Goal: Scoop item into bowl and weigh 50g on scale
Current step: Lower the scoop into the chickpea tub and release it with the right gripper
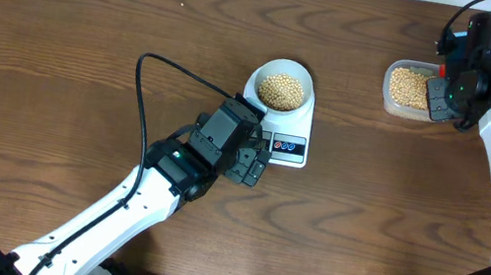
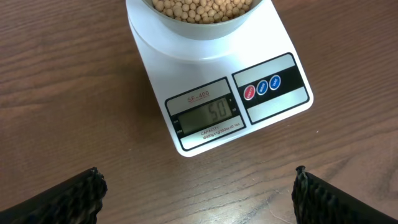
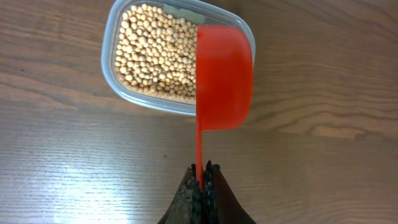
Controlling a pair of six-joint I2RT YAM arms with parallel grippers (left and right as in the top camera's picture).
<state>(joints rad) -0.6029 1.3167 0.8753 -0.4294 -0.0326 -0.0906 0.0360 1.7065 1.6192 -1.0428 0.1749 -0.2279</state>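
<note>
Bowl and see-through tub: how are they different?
The bowl is round and white; the tub is see-through, longer, with rounded corners. The bowl sits on the scale; the tub sits right on the table. A red scoop hangs over part of the tub; nothing is over the bowl. Both hold little tan beans.

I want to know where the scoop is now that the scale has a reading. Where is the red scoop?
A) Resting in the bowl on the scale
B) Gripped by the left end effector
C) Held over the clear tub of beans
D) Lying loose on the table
C: in the right wrist view, the right end effector is shut on the handle of the red scoop, whose cup hangs over the right part of the clear tub of beans.
</note>
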